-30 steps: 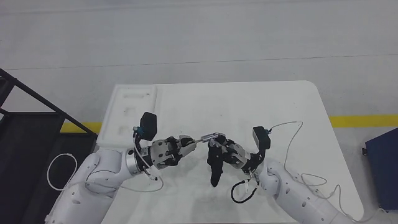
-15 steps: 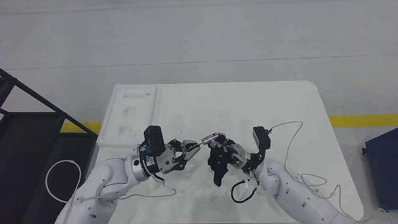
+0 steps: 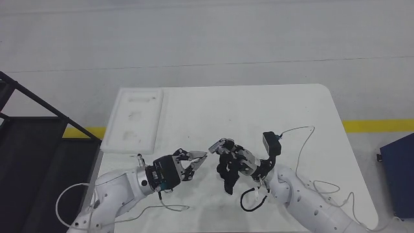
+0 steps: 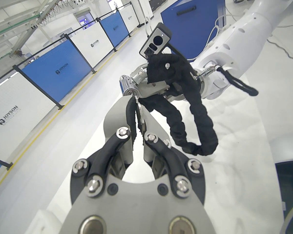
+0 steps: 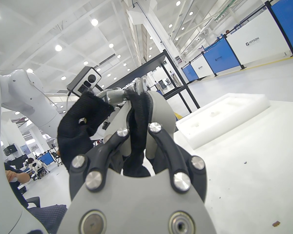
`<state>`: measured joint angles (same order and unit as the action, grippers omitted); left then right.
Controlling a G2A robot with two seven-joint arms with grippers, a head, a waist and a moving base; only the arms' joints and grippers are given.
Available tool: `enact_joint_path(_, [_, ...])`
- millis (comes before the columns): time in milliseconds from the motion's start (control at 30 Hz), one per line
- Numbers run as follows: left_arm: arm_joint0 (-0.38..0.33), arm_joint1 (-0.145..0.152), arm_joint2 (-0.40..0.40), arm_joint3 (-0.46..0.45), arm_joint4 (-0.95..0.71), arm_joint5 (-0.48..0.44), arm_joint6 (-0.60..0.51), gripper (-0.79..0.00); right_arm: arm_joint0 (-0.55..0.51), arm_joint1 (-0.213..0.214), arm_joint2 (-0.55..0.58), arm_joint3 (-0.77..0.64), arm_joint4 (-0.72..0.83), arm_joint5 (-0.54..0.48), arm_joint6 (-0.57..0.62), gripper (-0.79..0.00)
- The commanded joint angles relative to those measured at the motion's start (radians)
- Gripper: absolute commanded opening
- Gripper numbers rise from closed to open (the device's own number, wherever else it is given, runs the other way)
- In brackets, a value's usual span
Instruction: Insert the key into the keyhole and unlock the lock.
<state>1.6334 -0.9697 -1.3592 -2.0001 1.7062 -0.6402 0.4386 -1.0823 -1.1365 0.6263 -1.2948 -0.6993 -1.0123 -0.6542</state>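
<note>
Top view: left gripper (image 3: 199, 159) and right gripper (image 3: 223, 150) tip to tip above table (image 3: 291, 116), near its middle. Lock (image 3: 218, 145) between them, black cable (image 3: 225, 178) hanging.
Left wrist view: left fingers pinched tight on key (image 4: 139, 112), key tip at lock's cylinder end.
Right wrist view: right fingers clamped on lock. Foam tray (image 5: 224, 113) at table's left edge.

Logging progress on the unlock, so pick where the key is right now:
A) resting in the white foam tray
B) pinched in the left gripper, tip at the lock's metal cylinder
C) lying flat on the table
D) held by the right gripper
B: the left wrist view shows the key pinched in the left gripper, its tip meeting the metal cylinder end of the lock.
</note>
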Motion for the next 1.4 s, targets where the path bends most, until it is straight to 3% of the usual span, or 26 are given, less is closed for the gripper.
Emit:
enact_joint_path(0, [0.007, 0.002, -0.005, 0.001, 0.053, 0.03, 0.031, -0.785, 0.0, 0.0, 0.0, 0.0, 0.0, 0.0, 0.0, -0.785])
enact_joint_path(233, [0.026, 0.006, -0.001, 0.007, 0.188, 0.162, 0.156, -0.785, 0.0, 0.0, 0.0, 0.0, 0.0, 0.0, 0.0, -0.785])
enact_joint_path(433, [0.025, 0.012, 0.019, 0.04, 0.42, 0.318, 0.228, -0.785, 0.0, 0.0, 0.0, 0.0, 0.0, 0.0, 0.0, -0.785])
enact_joint_path(567, [0.023, 0.011, 0.028, 0.05, 0.474, 0.387, 0.234, -0.785, 0.0, 0.0, 0.0, 0.0, 0.0, 0.0, 0.0, -0.785])
enact_joint_path(833, [0.017, 0.008, 0.051, 0.096, 0.666, 0.621, 0.238, -0.785, 0.0, 0.0, 0.0, 0.0, 0.0, 0.0, 0.0, -0.785])
enact_joint_path(1067, [0.004, 0.002, 0.063, 0.108, 0.673, 0.74, 0.255, -0.785, 0.0, 0.0, 0.0, 0.0, 0.0, 0.0, 0.0, -0.785])
enact_joint_path(1100, [0.002, 0.001, 0.063, 0.109, 0.668, 0.749, 0.255, -0.56, 0.0, 0.0, 0.0, 0.0, 0.0, 0.0, 0.0, -0.785])
enact_joint_path(1133, [0.001, 0.0, 0.064, 0.11, 0.667, 0.751, 0.257, -0.268, 0.0, 0.0, 0.0, 0.0, 0.0, 0.0, 0.0, -0.785])
enact_joint_path(1167, [0.0, 0.0, 0.064, 0.11, 0.665, 0.752, 0.259, -0.191, 0.0, 0.0, 0.0, 0.0, 0.0, 0.0, 0.0, -0.785])
enact_joint_path(1200, [-0.001, 0.0, 0.064, 0.111, 0.664, 0.753, 0.261, -0.025, 0.0, 0.0, 0.0, 0.0, 0.0, 0.0, 0.0, -0.785])
enact_joint_path(1367, [0.002, -0.003, 0.067, 0.111, 0.63, 0.756, 0.265, 0.0, -0.002, 0.0, 0.004, -0.006, 0.002, 0.012, 0.006, -0.785])
